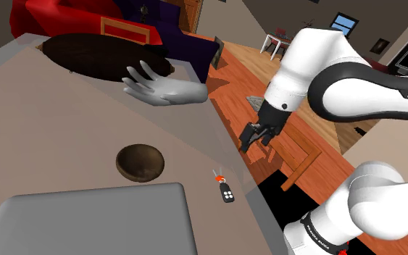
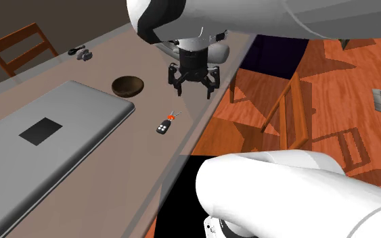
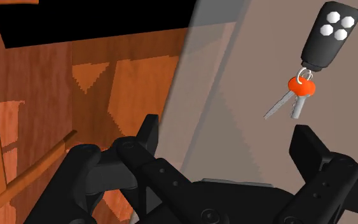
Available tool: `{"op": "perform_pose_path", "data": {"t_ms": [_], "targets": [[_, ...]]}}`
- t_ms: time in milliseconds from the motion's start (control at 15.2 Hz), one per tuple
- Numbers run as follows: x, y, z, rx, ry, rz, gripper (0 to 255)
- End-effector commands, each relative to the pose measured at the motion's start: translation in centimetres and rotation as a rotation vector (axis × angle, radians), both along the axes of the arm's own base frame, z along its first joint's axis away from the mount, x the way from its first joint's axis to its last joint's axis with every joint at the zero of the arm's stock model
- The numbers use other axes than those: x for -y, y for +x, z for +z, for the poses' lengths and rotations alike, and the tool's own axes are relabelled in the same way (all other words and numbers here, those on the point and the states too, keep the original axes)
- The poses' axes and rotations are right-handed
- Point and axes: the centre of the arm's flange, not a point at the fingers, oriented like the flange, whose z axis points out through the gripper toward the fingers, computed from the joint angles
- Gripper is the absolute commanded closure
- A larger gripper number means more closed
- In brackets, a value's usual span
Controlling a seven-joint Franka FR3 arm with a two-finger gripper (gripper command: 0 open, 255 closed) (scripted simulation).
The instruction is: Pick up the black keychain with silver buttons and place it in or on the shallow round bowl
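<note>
**Keychain flat by the table edge, tool open above it**

The black keychain [image 1: 226, 191] lies flat on the taupe table [image 1: 64, 130], close to its edge. Its long axis runs nearly along that edge. In the wrist view the fob's pale buttons are on the far end, while the orange ring and two small keys point back toward the tool [image 3: 228, 137]. The tool [image 1: 256, 143] hangs above the table edge with its fingers spread wide and nothing between them. One finger stands over the wooden floor [image 3: 95, 83] and the other over the table.

The dark brown bowl [image 1: 140, 161] sits upright on the shoulder view's left of the keychain, apart from it, with bare table between them. A closed grey slab [image 1: 86, 221] lies near the bowl toward the lower edge of that view. A white hand-shaped object [image 1: 162, 88] and a dark oblong thing [image 1: 101, 54] lie farther off.

Beyond the table edge stands a wooden chair [image 2: 287, 108] on the floor, with a black area [image 1: 275, 190] beside the stand. A red sofa [image 1: 43, 18] shows behind the table.
</note>
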Motion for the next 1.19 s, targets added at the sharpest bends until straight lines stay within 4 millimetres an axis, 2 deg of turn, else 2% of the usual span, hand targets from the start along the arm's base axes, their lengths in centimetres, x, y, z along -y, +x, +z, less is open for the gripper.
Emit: {"op": "perform_pose_path", "data": {"t_ms": [0, 462, 924, 1122], "targets": [[-1.8, -0.5, -1.5, -0.007, 0.013, -0.019, 0], [-8.7, -0.7, -6.6, -0.033, 0.056, -0.075, 0], [-8.8, -0.9, -10.3, -0.033, 0.056, -0.075, 0], [-8.8, -0.9, -10.6, -0.033, 0.056, -0.075, 0]]}}
